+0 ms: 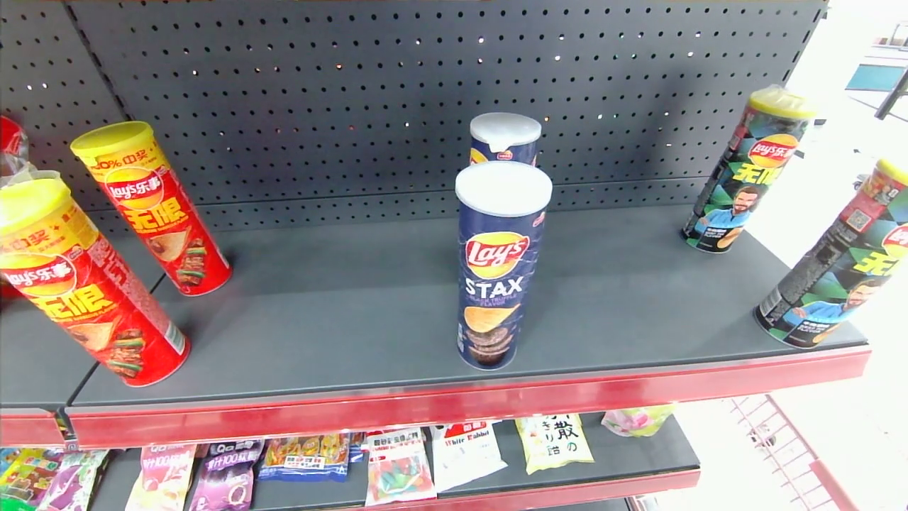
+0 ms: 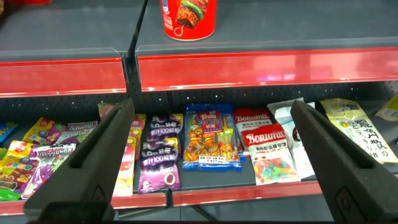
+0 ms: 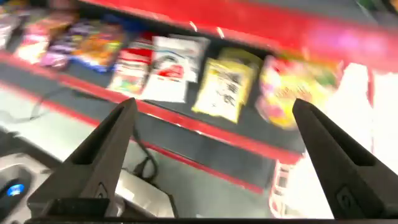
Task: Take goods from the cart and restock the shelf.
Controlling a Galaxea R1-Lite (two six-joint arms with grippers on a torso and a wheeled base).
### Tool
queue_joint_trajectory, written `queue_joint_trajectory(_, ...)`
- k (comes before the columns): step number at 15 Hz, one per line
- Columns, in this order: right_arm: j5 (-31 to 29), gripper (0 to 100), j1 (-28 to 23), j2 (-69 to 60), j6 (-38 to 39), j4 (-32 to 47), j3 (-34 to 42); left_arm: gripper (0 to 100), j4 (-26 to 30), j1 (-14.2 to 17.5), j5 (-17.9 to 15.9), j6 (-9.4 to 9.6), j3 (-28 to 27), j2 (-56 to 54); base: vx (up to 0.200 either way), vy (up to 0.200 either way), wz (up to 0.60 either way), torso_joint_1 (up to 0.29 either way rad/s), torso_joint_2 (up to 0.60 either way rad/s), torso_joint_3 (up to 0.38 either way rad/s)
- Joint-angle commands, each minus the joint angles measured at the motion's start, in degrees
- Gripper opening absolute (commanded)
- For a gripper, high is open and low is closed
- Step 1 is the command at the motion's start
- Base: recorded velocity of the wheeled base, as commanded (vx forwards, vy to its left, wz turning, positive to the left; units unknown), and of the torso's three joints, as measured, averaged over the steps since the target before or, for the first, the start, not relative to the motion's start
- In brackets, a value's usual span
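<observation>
On the grey upper shelf [image 1: 340, 312] a dark blue chip can [image 1: 498, 266] stands upright near the front edge, with a second blue can [image 1: 504, 138] right behind it. Two red cans [image 1: 78, 284] [image 1: 152, 206] stand at the left and two dark green cans [image 1: 748, 170] [image 1: 833, 262] at the right. My left gripper [image 2: 208, 158] is open and holds nothing, facing the lower shelf's snack packets [image 2: 211, 140] below the upper shelf's red edge. My right gripper [image 3: 211, 165] is open too, empty, in front of packets on the lower shelf [image 3: 227, 87].
The lower shelf [image 1: 624, 454] carries a row of flat snack bags [image 1: 397, 465]. A red wire frame [image 1: 787, 454] shows at the lower right. A perforated dark back panel [image 1: 355, 92] closes the shelf behind the cans. Wide bare gaps lie between the can groups.
</observation>
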Motion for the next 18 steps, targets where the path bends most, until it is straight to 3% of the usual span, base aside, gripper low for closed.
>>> queue_joint_trajectory(1, -0.36, 100, -6.73, -10.99, -0.83, 1.82, 3.33, 100, 0.02, 0.02, 0.01, -0.02, 0.00, 0.05, 0.000, 0.000, 0.00, 0.000, 0.00, 0.000)
queue_joint_trajectory(3, -6.96, 100, -6.73, -10.99, -0.56, 1.47, 3.68, 100, 0.02, 0.02, 0.01, -0.02, 0.00, 0.05, 0.000, 0.000, 0.00, 0.000, 0.00, 0.000)
queue_joint_trajectory(6, -7.75, 100, -6.73, -11.08, 1.11, 1.03, 4.03, 100, 0.02, 0.02, 0.01, -0.02, 0.00, 0.05, 0.000, 0.000, 0.00, 0.000, 0.00, 0.000)
queue_joint_trajectory(9, -8.01, 100, -6.73, -11.08, 5.94, -5.91, 7.02, 100, 0.02, 0.02, 0.01, -0.02, 0.00, 0.05, 0.000, 0.000, 0.00, 0.000, 0.00, 0.000)
queue_joint_trajectory(12, -11.61, 100, -6.73, -10.99, 4.71, -7.06, 8.34, 100, 0.02, 0.02, 0.01, -0.02, 0.00, 0.05, 0.000, 0.000, 0.00, 0.000, 0.00, 0.000)
queue_joint_trajectory(18, -12.14, 100, -7.00, -10.99, 5.50, -8.37, 8.69, 100, 0.02, 0.02, 0.01, -0.02, 0.00, 0.05, 0.000, 0.000, 0.00, 0.000, 0.00, 0.000)
